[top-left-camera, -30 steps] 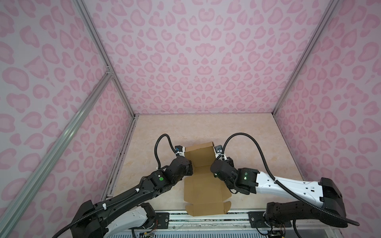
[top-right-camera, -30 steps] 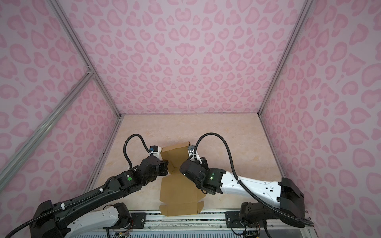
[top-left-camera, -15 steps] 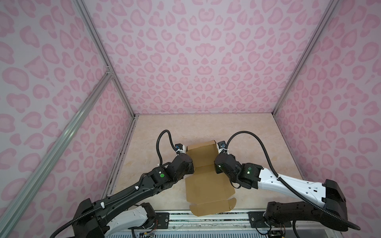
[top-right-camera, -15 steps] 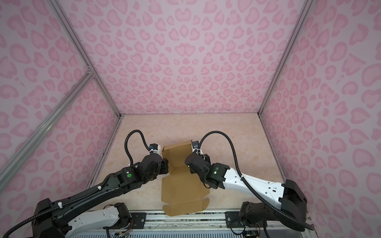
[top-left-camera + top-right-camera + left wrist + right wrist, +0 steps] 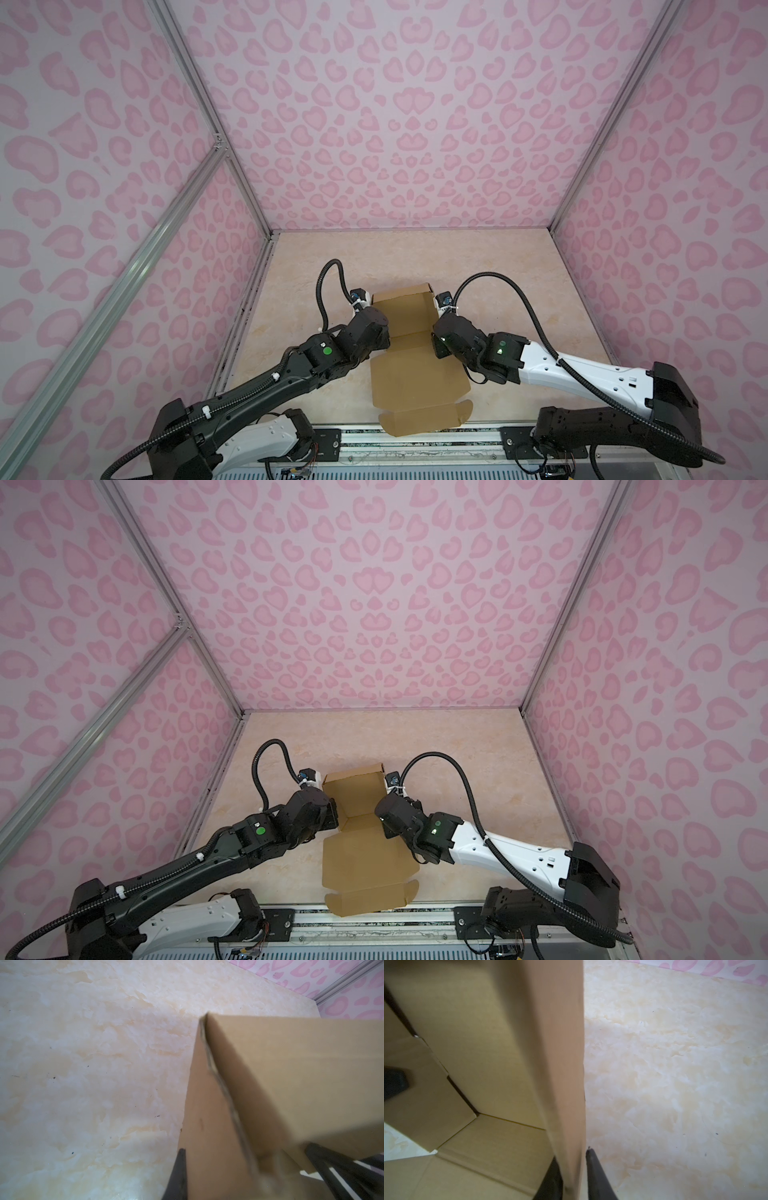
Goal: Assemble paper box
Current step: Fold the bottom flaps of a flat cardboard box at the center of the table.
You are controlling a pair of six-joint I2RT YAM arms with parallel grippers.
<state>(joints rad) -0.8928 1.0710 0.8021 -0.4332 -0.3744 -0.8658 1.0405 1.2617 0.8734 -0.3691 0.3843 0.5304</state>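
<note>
- The left arm (image 5: pixel 291 376), black with a white link near its base, reaches from the lower left of both top views toward the middle of the frame. Its wrist ends at the left side of the box.
- The left fingers (image 5: pixel 179 1167) are closed on the box's upright left wall. In the left wrist view one dark finger lies on the outer face of the cardboard, and the other is hidden behind it.
- The paper box (image 5: pixel 415 374) sits in the lower middle of both top views (image 5: pixel 365 854), on the marbled beige worktop (image 5: pixel 519 257).
- The far part of the box has its walls folded up into an open tray. The near part lies flat, and its front flap reaches over the metal rail (image 5: pixel 482 434) at the bottom of the frame.
- The right fingers (image 5: pixel 596 1176) stand slightly parted, one on each side of the upright right wall. The inner finger is against the cardboard, and a thin strip of worktop shows between the outer finger and the wall, so nothing is clamped.
- The right arm (image 5: pixel 561 368), white with a black wrist, comes in from the lower right.
</note>
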